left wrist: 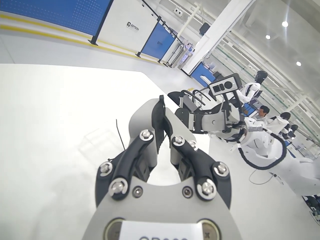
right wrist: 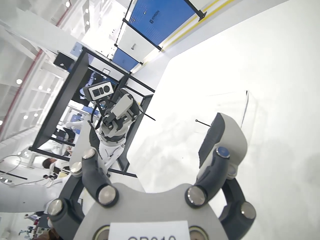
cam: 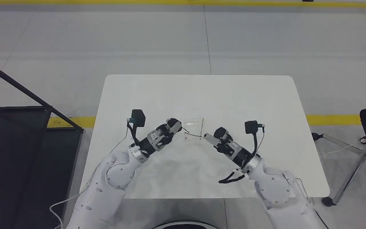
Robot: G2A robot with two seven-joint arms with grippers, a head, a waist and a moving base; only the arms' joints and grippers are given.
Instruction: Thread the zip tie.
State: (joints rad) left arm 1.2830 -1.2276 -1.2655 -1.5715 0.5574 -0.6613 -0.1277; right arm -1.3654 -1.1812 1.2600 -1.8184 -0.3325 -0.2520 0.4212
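A thin black zip tie (cam: pixel 192 135) shows between the two grippers over the white table (cam: pixel 257 103). My left gripper (cam: pixel 176 127) (left wrist: pixel 161 112) is shut, its black pads pressed together. A black strip (right wrist: pixel 148 117) sticks out of it, and a stretch of strap (left wrist: pixel 120 134) shows beside its finger. My right gripper (cam: pixel 209 136) (right wrist: pixel 153 123) is open with its fingers wide apart and nothing between them. A short black end with a small head (right wrist: pixel 202 123) lies just off one of its fingertips (right wrist: pixel 216 126). I cannot tell whether both black pieces are one tie.
A clear plastic box stands on the table just beyond the grippers, with a black tip (right wrist: pixel 246 92) at its edge. A black frame (cam: pixel 28 94) stands off the table's left side.
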